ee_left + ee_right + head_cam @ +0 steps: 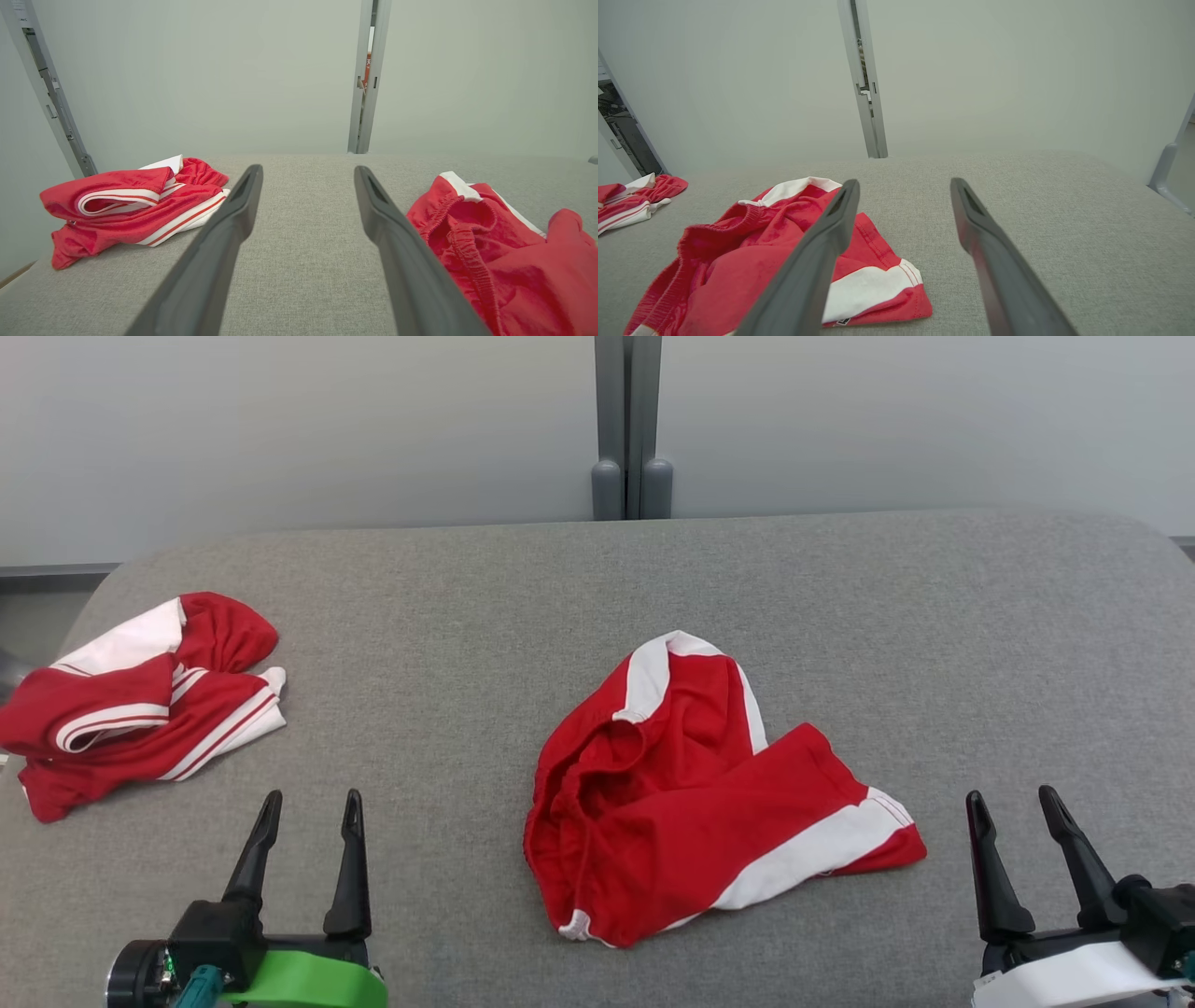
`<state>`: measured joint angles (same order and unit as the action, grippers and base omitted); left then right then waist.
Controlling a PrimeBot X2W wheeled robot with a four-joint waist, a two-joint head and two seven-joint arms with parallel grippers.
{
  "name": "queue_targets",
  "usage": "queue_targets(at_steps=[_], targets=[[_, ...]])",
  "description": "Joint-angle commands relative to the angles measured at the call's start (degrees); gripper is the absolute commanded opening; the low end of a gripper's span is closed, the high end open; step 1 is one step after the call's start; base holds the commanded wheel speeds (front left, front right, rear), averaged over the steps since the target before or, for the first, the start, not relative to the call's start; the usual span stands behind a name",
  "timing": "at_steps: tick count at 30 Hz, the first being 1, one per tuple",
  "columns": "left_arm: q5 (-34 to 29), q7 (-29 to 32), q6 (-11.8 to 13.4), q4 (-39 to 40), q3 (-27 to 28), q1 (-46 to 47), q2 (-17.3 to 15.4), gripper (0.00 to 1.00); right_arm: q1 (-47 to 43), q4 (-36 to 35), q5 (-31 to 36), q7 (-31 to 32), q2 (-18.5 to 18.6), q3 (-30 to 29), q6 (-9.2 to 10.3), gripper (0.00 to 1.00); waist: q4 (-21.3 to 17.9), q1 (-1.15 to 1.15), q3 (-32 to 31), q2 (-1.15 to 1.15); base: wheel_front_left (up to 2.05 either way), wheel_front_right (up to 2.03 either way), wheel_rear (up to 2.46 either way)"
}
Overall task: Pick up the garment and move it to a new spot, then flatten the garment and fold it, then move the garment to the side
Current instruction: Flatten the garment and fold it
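From the head view I see the shorts (691, 803) crumpled at the table's (840, 616) middle and a second garment (140, 700) at its left edge. The left gripper (312, 798) and right gripper (1010, 795) are at its near edge, both open and empty. On the left wrist view, the spread fingers frame bare table. On the right wrist view, the shorts lie on the table, untouched.

Head looks down — low wrists share garment (691, 803)

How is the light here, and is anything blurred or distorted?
Head view: even soft light, no glare, hardly any shadow around the red shorts. Left wrist view: the left tool looks stretched, soft near the lens. Right wrist view: wall post leans, wide-angle distortion.
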<state>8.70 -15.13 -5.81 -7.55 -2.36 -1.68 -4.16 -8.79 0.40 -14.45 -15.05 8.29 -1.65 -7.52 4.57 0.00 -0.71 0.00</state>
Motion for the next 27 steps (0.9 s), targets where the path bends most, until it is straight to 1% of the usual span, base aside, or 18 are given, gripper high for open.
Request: queue_targets(at_steps=[1,5,12,17,25,27], targets=[[-0.8,0.0,-0.2,-0.1,-0.5,-0.2,-0.1,1.0,0.8,0.4,0.1,-0.2,0.3,0.1,0.06,1.0,-0.1,0.0,0.1,0.0,0.0,0.0,0.0],[-1.4,0.0,-0.7,-0.9,-2.7,1.0,-0.6,1.0,2.3,1.8,0.9,0.1,0.9,0.4,0.06,1.0,-0.3,0.0,0.3,0.0,0.0,0.0,0.0],[-2.4,0.0,-1.5,-4.1,-10.2,4.9,-1.0,1.0,7.5,6.9,2.3,0.9,3.0,1.7,0.07,1.0,-0.5,0.0,2.1,0.0,0.0,0.0,0.0],[-2.1,0.0,-1.7,-7.9,-16.7,7.6,-1.1,1.0,12.0,12.8,1.8,1.1,4.7,3.9,0.07,1.0,-0.4,0.0,3.8,0.0,0.0,0.0,0.0],[0.3,0.0,-1.7,-14.9,-29.3,10.4,-3.0,1.0,19.1,24.4,0.7,0.7,6.3,8.5,0.07,1.0,0.0,0.0,6.2,0.0,0.0,0.0,0.0],[0.8,0.0,-1.7,-16.7,-31.4,11.0,-3.4,1.0,20.8,27.4,0.4,0.6,6.6,9.6,0.07,1.0,0.3,0.0,6.8,0.0,0.0,0.0,0.0]])
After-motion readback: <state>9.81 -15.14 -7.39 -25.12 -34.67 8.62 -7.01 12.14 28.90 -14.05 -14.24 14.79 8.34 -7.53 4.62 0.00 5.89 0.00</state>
